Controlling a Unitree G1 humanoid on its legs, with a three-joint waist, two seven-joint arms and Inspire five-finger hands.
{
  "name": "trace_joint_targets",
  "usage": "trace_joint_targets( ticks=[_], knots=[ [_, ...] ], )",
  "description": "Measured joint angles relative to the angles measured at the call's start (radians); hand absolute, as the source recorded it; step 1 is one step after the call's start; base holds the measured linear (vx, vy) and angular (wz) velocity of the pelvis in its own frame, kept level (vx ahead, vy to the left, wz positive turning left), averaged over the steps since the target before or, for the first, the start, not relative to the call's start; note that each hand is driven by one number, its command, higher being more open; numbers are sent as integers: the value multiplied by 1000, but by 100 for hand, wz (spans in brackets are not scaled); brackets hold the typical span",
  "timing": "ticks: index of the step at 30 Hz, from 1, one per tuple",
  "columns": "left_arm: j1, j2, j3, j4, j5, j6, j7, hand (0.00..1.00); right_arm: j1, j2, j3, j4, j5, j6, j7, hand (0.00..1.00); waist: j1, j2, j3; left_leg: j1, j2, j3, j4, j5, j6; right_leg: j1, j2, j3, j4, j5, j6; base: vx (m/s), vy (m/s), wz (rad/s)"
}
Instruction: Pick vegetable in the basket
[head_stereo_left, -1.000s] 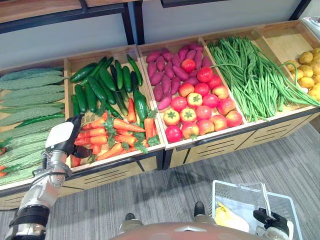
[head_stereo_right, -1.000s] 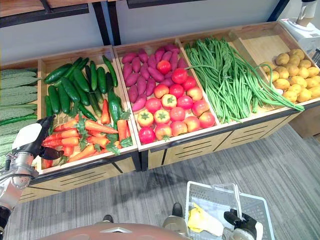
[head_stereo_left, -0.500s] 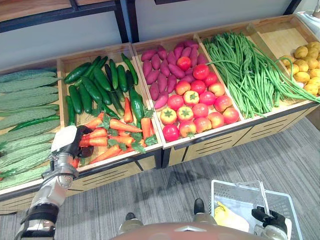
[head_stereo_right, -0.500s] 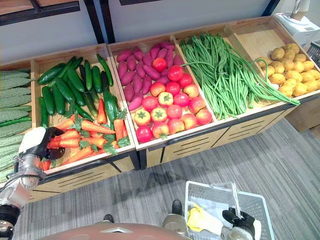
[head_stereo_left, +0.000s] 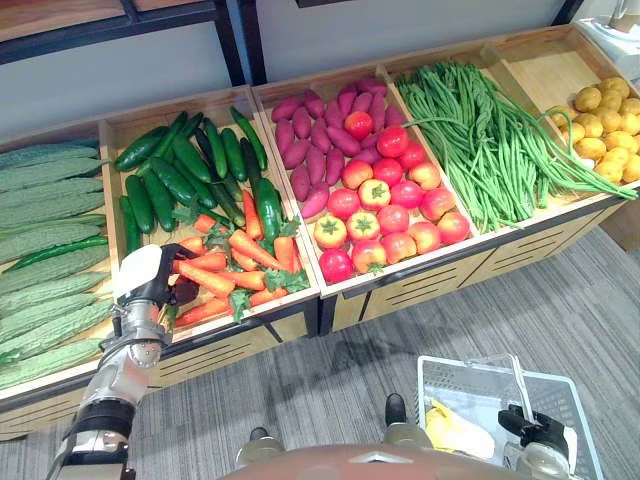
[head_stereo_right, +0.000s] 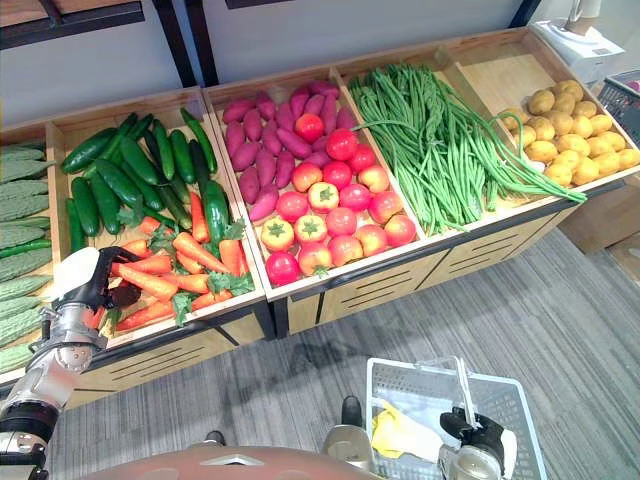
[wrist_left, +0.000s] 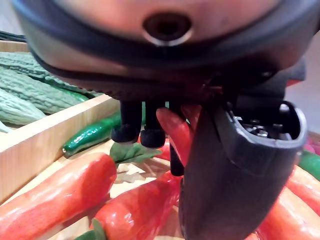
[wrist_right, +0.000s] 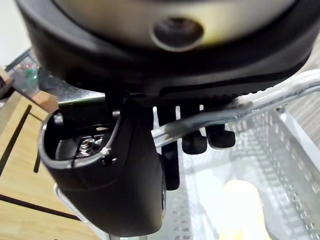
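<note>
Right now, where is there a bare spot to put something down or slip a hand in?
Free: bare wood of the rightmost bin behind the potatoes, and the basket beside its yellow item. Crowded: tomatoes, beans, cucumbers and carrots; the left hand grips a carrot there.

Bright, even light; soft shadows

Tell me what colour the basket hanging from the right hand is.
Pale grey-white basket with a silver handle, best seen in the left eye view.
</note>
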Motion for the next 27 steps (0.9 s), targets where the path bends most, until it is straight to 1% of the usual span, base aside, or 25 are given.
trace_joint_targets(
  ticks=[6, 11, 13, 15, 18, 22, 27],
  knots=[
    [1, 0, 20, -5, 1, 22, 3, 0, -1, 0, 0, 0, 0, 0, 0, 0, 0, 0, 0, 0, 0, -5, -1, 0, 0, 0, 0, -1, -1, 0, 1, 0, 0, 0],
    [17, 0, 93, -45, 1, 67, 13, 0, 1, 0, -1, 0, 0, 1, 0, 0, -2, -1, 0, 0, 0, -12, -2, 0, 0, 5, 0, -7, -3, 1, 1, 0, -2, 3],
    [39, 0, 121, -99, 0, 79, 16, 0, 5, 0, -2, 0, 0, 1, 0, 0, -1, -2, 0, 1, 1, -21, -2, 0, 0, 16, -1, -18, -4, 1, 1, -7, -4, 12],
    [66, 1, 144, -164, 1, 79, 36, 0, 6, 0, -2, 0, 0, 1, 0, 0, 6, -5, -2, 1, 0, -24, -1, 0, 0, 18, -2, -22, -3, 1, 1, -18, -1, 7],
    [85, 1, 162, -197, 1, 78, 48, 0, 4, 0, -2, 0, -1, 1, 0, 0, 6, -5, -8, 2, -1, -26, 1, 0, 0, 21, -3, -25, -3, 1, 1, -27, -2, 3],
    [102, 1, 162, -233, 1, 76, 50, 0, 4, 0, -2, 0, 0, 1, 0, 0, 8, -5, -14, 1, -1, -27, 2, 1, 1, 21, -4, -25, -3, 1, 2, -8, -1, 0],
    [129, -2, 162, -303, 1, 69, 58, 0, 17, 0, -2, 0, -1, 1, 0, 0, 6, -5, -39, 0, -2, -28, 0, 1, 2, 21, -4, -26, -5, 1, 2, 0, 0, 0]
  ],
)
